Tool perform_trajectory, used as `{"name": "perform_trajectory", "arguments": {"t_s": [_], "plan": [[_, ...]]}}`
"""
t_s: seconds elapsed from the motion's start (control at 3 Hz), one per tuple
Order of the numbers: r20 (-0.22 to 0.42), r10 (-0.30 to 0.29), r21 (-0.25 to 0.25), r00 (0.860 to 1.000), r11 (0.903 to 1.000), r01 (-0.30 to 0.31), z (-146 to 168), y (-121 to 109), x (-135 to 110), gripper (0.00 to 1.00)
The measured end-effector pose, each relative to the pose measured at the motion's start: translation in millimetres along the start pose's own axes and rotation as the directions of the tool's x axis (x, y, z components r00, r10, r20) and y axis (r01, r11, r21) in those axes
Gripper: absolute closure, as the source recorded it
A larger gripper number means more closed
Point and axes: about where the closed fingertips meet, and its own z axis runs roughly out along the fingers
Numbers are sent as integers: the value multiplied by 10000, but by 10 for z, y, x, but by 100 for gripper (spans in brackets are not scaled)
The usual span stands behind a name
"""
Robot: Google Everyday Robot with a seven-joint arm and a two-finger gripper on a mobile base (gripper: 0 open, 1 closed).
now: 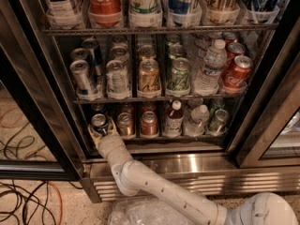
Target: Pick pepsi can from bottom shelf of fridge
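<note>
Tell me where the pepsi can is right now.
Camera view: the pepsi can stands far left on the bottom shelf, left of the brown can, with the gripper right at it.

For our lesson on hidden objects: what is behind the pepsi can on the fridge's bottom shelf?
Behind the pepsi can, only the top of another can shows in that lane; its body is covered. The gripper is at the pepsi can's front.
</note>
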Motion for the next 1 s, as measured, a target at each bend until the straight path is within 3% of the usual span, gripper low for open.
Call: {"name": "perform_trajectory", "arguments": {"t_s": [0.33, 0.67, 1.0], "plan": [[0, 0, 0, 10000, 10000, 0, 0, 0, 0, 92], [0, 0, 0, 10000, 10000, 0, 0, 0, 0, 100], [118, -14, 62, 9999, 10000, 13, -14, -2, -37, 100]]}}
